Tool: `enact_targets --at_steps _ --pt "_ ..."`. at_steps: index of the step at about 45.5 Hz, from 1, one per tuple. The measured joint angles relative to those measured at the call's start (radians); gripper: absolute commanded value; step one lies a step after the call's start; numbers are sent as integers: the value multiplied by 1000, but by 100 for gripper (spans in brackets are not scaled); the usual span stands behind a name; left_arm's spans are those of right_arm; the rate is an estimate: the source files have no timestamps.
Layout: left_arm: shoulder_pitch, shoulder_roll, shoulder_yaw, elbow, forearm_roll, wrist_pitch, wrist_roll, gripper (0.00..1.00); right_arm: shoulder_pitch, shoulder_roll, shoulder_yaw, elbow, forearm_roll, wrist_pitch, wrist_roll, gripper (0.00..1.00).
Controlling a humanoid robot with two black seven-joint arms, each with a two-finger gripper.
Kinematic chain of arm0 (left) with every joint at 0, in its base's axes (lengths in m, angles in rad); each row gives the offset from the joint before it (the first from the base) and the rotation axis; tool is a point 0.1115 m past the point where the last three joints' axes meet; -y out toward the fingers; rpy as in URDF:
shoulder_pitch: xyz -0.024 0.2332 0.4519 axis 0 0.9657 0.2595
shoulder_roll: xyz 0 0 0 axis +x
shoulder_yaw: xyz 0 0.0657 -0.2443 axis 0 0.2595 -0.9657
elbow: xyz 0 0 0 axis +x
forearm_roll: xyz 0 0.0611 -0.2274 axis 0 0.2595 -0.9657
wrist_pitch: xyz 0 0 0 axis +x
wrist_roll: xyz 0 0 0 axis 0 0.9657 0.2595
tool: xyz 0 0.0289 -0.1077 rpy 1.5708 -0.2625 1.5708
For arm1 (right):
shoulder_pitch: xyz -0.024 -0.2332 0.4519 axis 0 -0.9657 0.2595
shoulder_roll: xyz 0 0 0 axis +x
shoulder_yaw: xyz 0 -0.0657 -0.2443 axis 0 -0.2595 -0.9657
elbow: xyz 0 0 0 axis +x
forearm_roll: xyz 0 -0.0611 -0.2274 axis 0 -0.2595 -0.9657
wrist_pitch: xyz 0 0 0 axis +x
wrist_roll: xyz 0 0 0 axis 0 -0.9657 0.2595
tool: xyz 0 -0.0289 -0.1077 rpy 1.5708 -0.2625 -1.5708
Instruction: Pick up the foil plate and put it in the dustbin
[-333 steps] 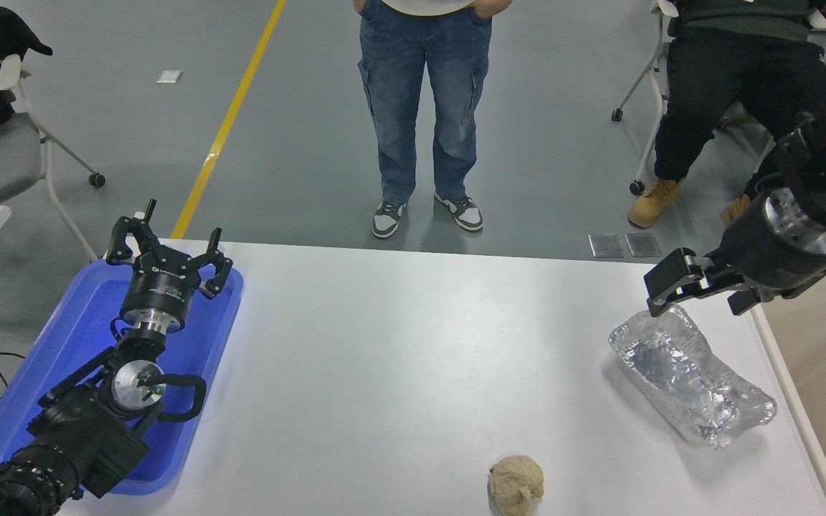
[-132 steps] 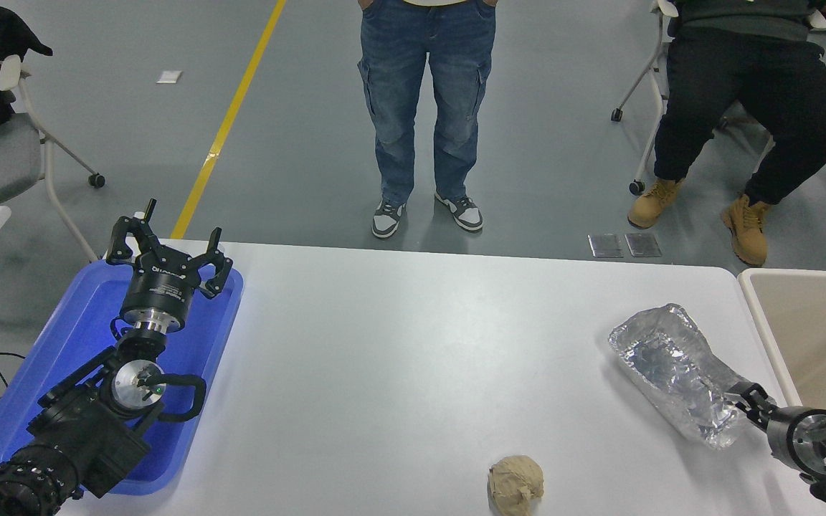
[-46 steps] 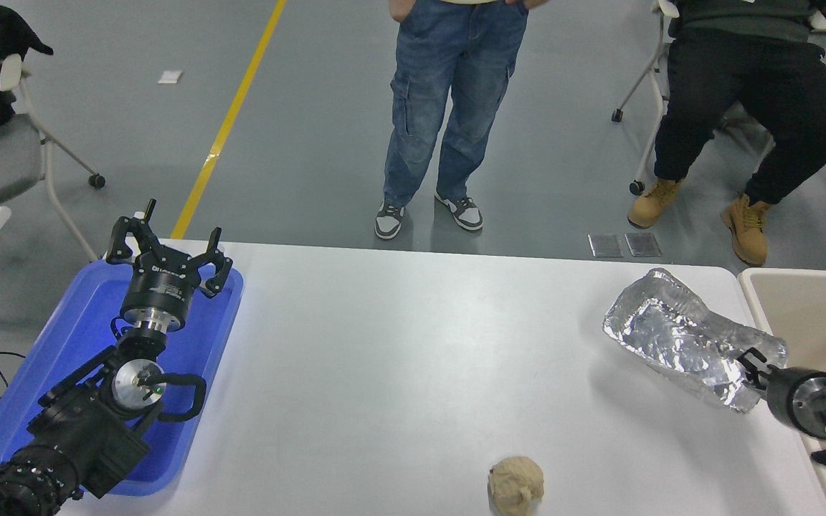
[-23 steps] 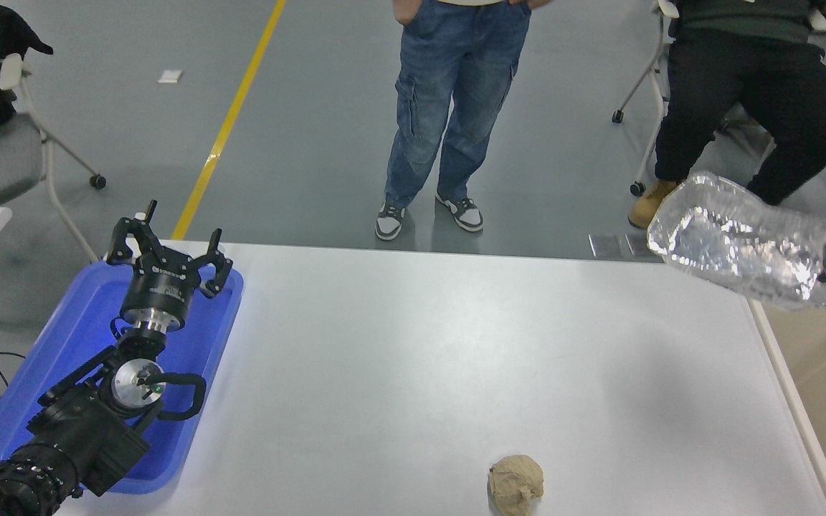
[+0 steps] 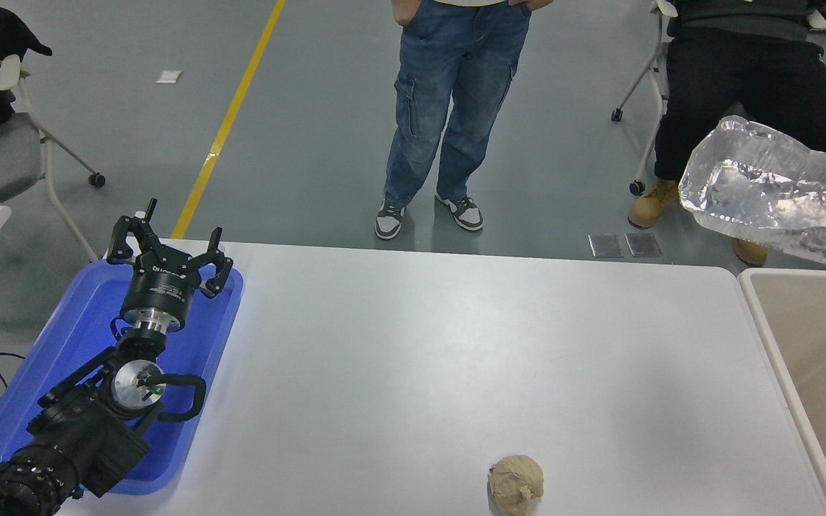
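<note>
The foil plate (image 5: 779, 197) has risen off the counter (image 5: 456, 344) to the frame's upper right, above the dustbin (image 5: 779, 344); release remains. My right tool is out of frame, its state unknown. My left tool (image 5: 165, 247) sits spread wide over the blue tray (image 5: 47, 358).

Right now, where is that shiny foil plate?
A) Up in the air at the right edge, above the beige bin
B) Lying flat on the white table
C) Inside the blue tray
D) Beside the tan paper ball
A: the foil plate hangs off the table, above the dustbin.
</note>
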Motion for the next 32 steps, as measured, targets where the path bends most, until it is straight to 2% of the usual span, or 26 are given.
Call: enact_targets --at_steps 15,32 --pt "0 0 0 0 0 0 0 100 -4 0 -13 -38 -36 11 0 0" --pt "0 0 0 0 0 0 0 100 -232 -25 29 -254 -30 -35 0 0"
